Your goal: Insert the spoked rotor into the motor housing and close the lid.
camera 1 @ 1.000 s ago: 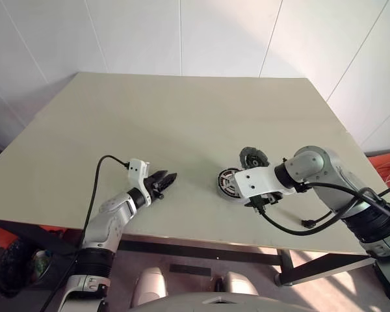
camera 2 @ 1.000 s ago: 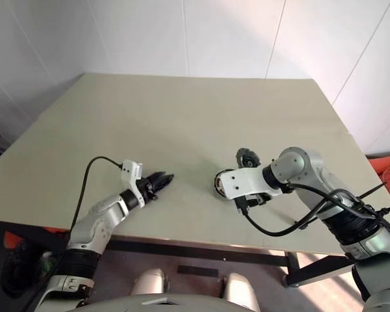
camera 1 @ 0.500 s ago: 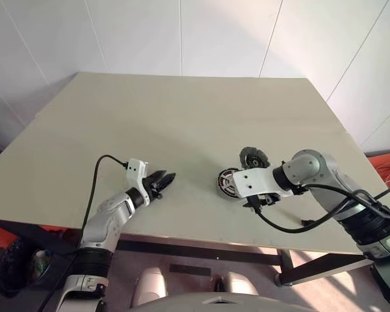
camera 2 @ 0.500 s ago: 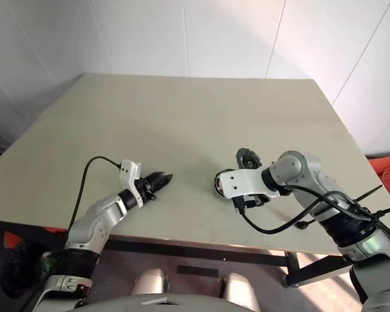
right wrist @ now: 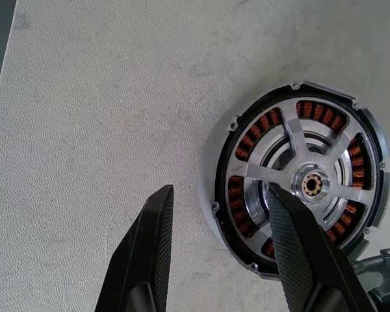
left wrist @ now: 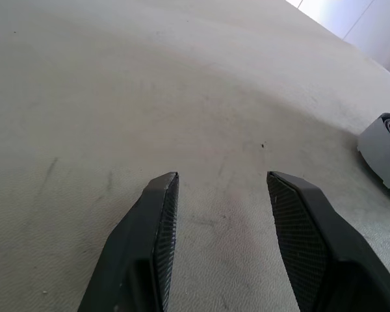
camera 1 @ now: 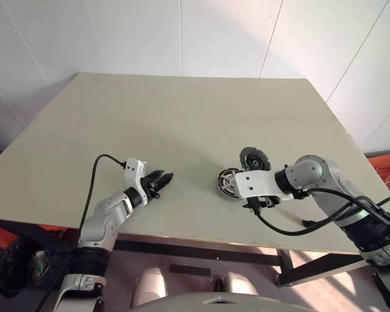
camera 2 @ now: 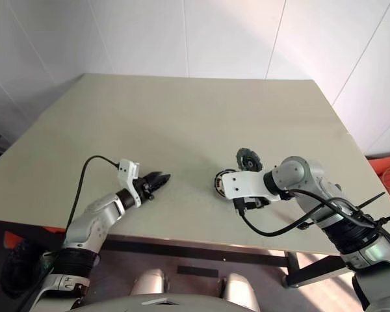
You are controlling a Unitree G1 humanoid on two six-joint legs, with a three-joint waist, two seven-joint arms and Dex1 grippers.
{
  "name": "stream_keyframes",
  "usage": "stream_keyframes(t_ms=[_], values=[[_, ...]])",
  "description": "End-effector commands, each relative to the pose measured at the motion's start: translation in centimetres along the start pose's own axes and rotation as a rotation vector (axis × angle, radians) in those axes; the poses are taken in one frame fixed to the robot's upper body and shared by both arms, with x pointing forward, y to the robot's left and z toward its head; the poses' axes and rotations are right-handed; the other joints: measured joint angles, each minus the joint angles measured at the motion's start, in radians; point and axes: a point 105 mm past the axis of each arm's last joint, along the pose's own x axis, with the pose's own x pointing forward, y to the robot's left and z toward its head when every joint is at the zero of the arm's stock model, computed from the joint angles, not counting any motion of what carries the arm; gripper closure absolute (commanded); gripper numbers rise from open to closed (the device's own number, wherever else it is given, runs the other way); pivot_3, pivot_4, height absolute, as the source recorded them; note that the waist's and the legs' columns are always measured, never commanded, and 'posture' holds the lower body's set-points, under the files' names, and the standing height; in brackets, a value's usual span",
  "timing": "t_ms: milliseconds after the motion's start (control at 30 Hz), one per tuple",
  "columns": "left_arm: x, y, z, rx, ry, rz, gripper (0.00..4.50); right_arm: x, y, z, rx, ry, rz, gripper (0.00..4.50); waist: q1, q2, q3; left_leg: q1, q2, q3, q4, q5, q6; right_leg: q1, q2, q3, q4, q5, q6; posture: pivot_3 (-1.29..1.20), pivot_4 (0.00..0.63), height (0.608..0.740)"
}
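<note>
- Bench (camera 1: 182, 123), pale beige, carries the parts toward its near right.
- Motor housing (right wrist: 292, 179) lies flat on the bench with a spoked silver piece seated in it; copper-red windings show between the spokes, around a small centre hub. From the head it shows at (camera 1: 229, 182).
- Dark ribbed disc (camera 1: 254, 158), which may be the lid, sits just beyond the housing on its far right side; whether they touch cannot be told.
- Right end effector (right wrist: 218, 218) hangs above the housing's edge, its fingers apart and holding nothing: one finger (right wrist: 298, 250) over the housing's face, the other over bare bench.
- Left end effector (camera 1: 161, 181) sits low over the near left bench, well apart from the parts, fingers (left wrist: 157, 224) spread and empty.
</note>
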Motion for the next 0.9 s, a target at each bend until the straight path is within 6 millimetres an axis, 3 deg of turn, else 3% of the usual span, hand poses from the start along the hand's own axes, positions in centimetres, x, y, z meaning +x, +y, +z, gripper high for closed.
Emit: stream_keyframes(t_ms=[33,300,567,900], values=[[0.2,0.1,1.3,0.026,-0.026,-0.009,2.2,-0.2,0.1,-0.2,0.007,0.012,-0.004,1.96,0.0,0.0,0.0,0.0,0.0,0.0,0.0,0.0,0.0,0.0,0.0,0.0,0.0,0.0,0.0,0.0,0.0,0.74],[0.2,0.1,1.3,0.026,-0.027,-0.011,2.2,-0.8,-0.1,-0.1,-0.008,0.016,-0.02,1.96,0.001,0.0,0.0,0.0,0.0,0.0,0.0,0.0,0.0,0.0,0.0,0.0,0.0,0.0,-0.001,0.0,0.0,0.74],[0.2,0.1,1.2,0.024,-0.031,-0.009,2.2,-1.2,0.0,0.0,-0.02,0.019,-0.011,4.48,0.001,0.0,0.0,-0.001,0.0,0.0,-0.001,0.0,0.0,0.0,0.0,0.0,-0.001,0.0,-0.001,0.0,0.0,0.74],[0.3,0.0,1.2,0.022,-0.03,-0.012,2.2,-1.4,-0.5,0.3,-0.028,0.017,-0.021,4.48,0.001,0.0,0.0,-0.001,0.0,0.0,-0.001,0.0,0.0,-0.002,0.0,0.0,-0.002,0.001,-0.001,0.0,0.0,0.74]])
